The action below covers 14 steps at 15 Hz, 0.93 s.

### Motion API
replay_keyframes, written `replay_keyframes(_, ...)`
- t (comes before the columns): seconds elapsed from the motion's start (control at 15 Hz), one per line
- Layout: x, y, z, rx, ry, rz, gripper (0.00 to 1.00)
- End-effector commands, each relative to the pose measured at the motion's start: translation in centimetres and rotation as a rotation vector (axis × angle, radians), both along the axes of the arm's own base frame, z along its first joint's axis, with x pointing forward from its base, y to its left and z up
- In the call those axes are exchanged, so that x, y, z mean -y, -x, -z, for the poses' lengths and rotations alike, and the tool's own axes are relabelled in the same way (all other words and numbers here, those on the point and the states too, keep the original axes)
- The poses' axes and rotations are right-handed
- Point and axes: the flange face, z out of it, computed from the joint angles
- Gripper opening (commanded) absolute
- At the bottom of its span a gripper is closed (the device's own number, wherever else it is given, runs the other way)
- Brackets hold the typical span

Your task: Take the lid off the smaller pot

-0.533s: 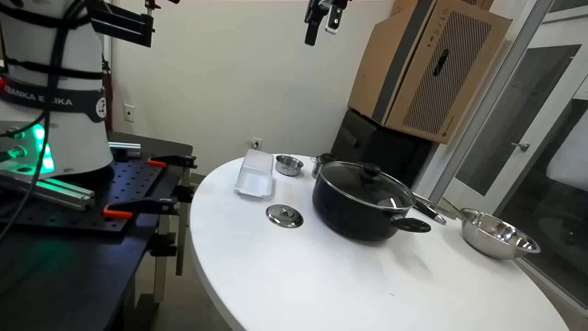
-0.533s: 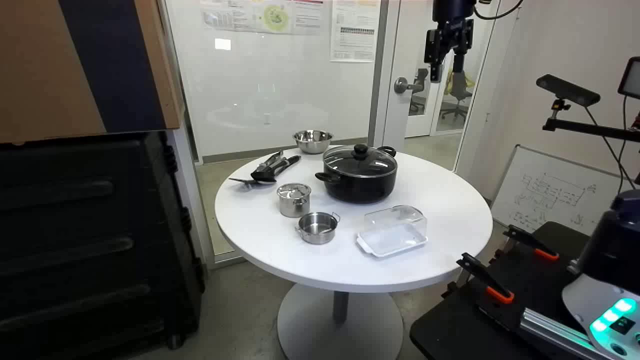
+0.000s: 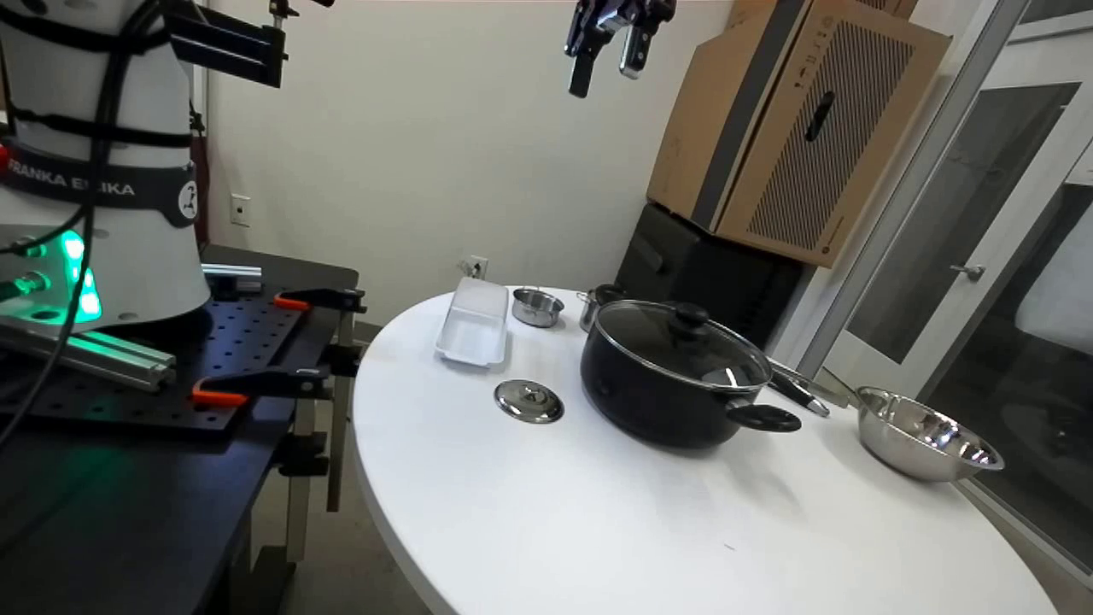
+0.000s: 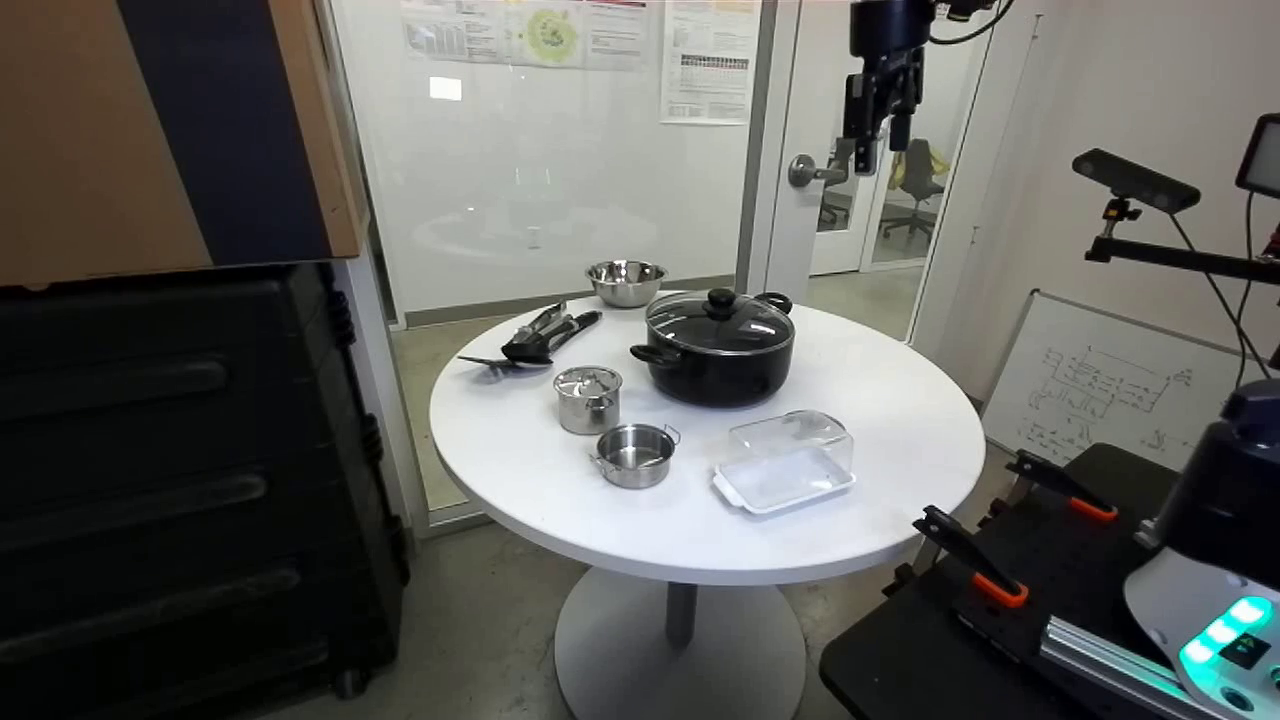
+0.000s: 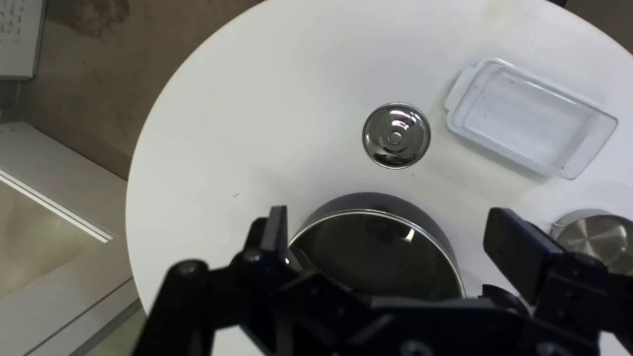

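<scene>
Hand (image 5: 390,220): spread wide, holding nothing
Lid (image 5: 395,136): flat below hand, knob up
Open pot (image 4: 636,476): upright below, base visible

We find the white table (image 3: 598,530) brightly and diffusely lit, with soft shadows beside the black pot (image 3: 640,393). We note glare on the steel bowl (image 3: 907,453) and green light glowing on the robot base (image 3: 141,265); in the wrist view the gripper (image 5: 388,230) shows dark and blurred.
</scene>
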Motion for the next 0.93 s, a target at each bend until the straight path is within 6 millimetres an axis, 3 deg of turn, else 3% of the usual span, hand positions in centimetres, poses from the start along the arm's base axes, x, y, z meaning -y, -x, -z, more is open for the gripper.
replay_keyframes(0.0,-2.6,-4.8,2.5,-0.07,0.038,-0.181,1.0)
replay_keyframes(0.4,-9.4,-10.2,8.7,-0.193,0.035,-0.471,1.0)
replay_keyframes(0.53,-11.2,-11.4,9.9,-0.243,0.045,-0.562,1.0)
replay_keyframes(0.6,-11.7,-11.9,10.2,-0.278,0.063,-0.597,1.0)
replay_keyframes(0.67,-10.7,-10.0,10.0,-0.227,0.033,-0.523,1.0)
replay_keyframes(0.87,-11.1,-10.4,10.8,-0.24,0.031,-0.53,1.0)
